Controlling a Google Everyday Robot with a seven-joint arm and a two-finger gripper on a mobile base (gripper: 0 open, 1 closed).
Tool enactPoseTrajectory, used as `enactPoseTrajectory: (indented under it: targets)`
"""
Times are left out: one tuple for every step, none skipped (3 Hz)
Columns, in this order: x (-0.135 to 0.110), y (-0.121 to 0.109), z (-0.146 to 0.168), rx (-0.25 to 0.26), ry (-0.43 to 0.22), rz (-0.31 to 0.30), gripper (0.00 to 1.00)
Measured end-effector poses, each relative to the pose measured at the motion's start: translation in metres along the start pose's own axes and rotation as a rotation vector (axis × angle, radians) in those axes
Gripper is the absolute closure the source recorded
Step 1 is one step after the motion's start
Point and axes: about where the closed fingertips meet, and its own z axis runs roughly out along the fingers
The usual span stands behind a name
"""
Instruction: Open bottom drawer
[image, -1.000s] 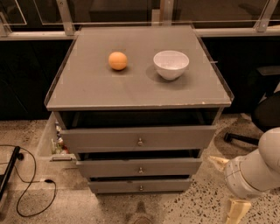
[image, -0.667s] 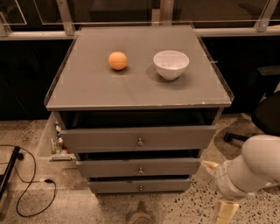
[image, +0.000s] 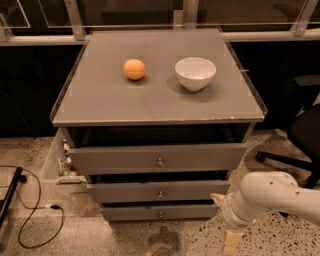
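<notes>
pincer (image: 229, 238) low right of bottom drawer (image: 160, 213)

Bottom drawer (image: 130, 213), flat grey front, round centre knob (image: 160, 214), claw (image: 232, 241) near its right end

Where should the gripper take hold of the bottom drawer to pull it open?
Grip the small round knob at the centre of the bottom drawer, coming straight from the front: its flat face offers no other hold. The gripper is low, right of it.

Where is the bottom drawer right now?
The bottom drawer is the lowest grey front, under the middle drawer, just above the floor at lower centre; the gripper sits low to its right.
</notes>
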Motion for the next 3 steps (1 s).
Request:
enactPoseTrajectory:
  targets:
    - [0.012, -0.014, 0.047, 0.010, -0.049, 0.005, 0.00]
    - [0.029, -0.019, 0.091, 0.008, -0.088, 0.044, 0.00]
    - [0.029, -0.019, 0.091, 0.008, -0.088, 0.044, 0.00]
